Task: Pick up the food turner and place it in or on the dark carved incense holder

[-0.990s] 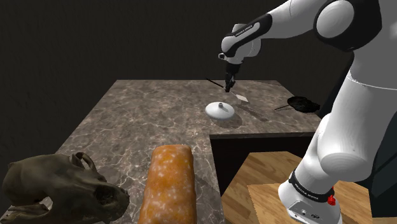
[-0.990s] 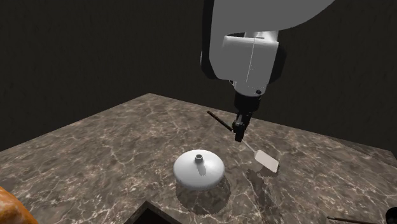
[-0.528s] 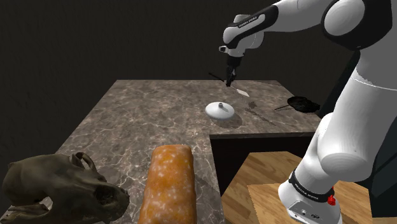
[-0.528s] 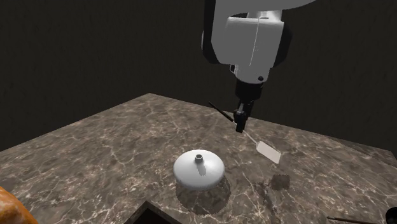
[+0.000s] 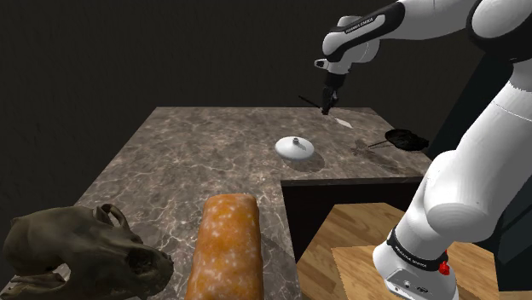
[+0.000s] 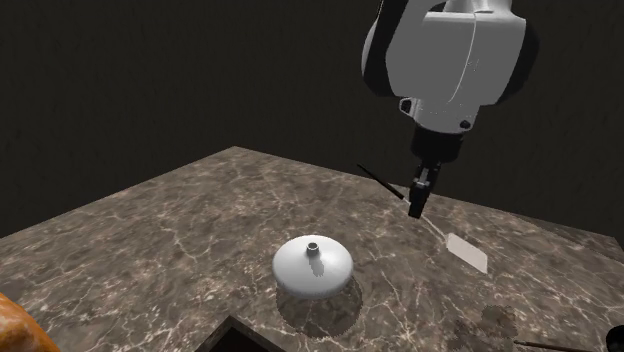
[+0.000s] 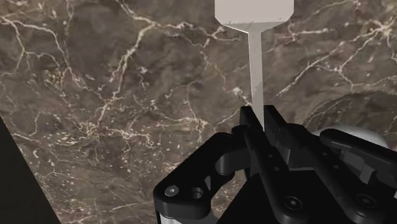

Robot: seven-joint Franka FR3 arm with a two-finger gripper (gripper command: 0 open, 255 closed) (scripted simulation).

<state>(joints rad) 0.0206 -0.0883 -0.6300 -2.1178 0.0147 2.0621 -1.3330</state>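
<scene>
My pincer (image 5: 326, 108) is closed tight on the thin shaft of the food turner (image 6: 466, 252). In the wrist view the two fingers pinch the pale stem well below where it widens into the blade (image 7: 253, 13). I grip near the middle so the tool hangs balanced: the pale blade slopes down and away from me, and the dark handle sticks up behind. The turner is in the air, clear of the marbled table (image 5: 196, 162), which lets me carry it sideways without scraping.

I judge the dark, shallow dish (image 5: 403, 137) at the table's far corner, on the shoulder view's right, to be the incense holder. The white domed vessel (image 5: 295, 147) does not match that description.

Half a second ago I hung just beyond the white dome. Now I am further to the shoulder view's right and a little higher. The blade has come away from the dome towards the dark dish, and the turner's tilt in my grip looks unchanged. The dome and the dish have not moved.
</scene>
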